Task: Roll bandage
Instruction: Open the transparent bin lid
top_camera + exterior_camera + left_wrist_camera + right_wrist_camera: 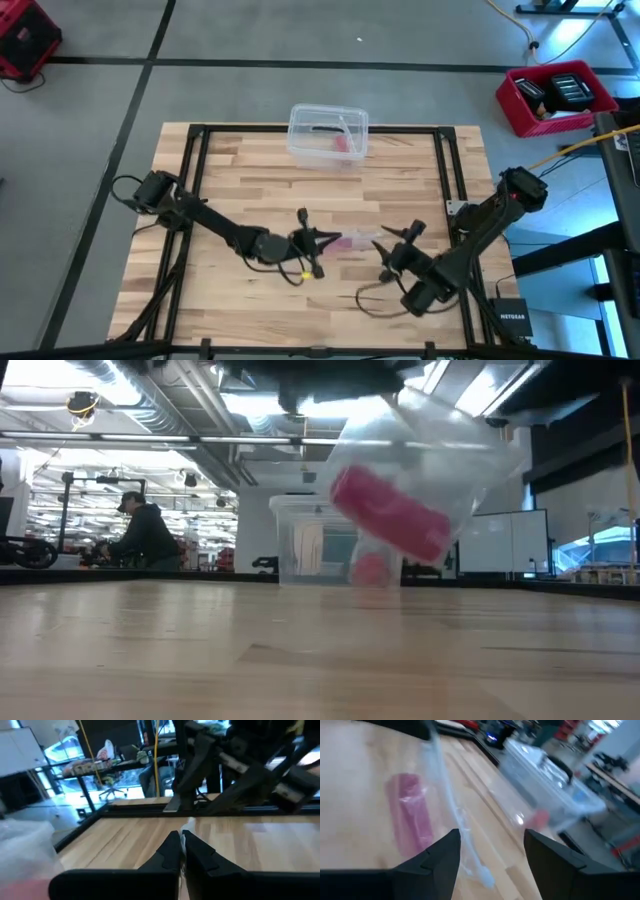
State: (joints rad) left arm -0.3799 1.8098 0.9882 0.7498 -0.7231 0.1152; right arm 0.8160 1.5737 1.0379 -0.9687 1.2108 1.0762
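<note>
My left claw [325,240] pinches shut on the clear wrapper [430,450], seemingly lifting the pink bandage [390,515] inside; my right claw [492,847] gapes wide beside it.

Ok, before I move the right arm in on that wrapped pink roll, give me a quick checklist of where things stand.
1. Left gripper shut on the clear wrapper: ok; the fingers are pinched together on a bit of film.
2. Right gripper open: ok.
3. Bandage lifted off the table: ok; it hangs tilted inside the wrapper.
4. Bandage out of the wrapper: not ok; film still surrounds it.
5. Right gripper lined up: cannot tell; the bandage sits off to one side of its fingers.
6. Clear plastic box out of the way: ok, at the far edge.
</note>
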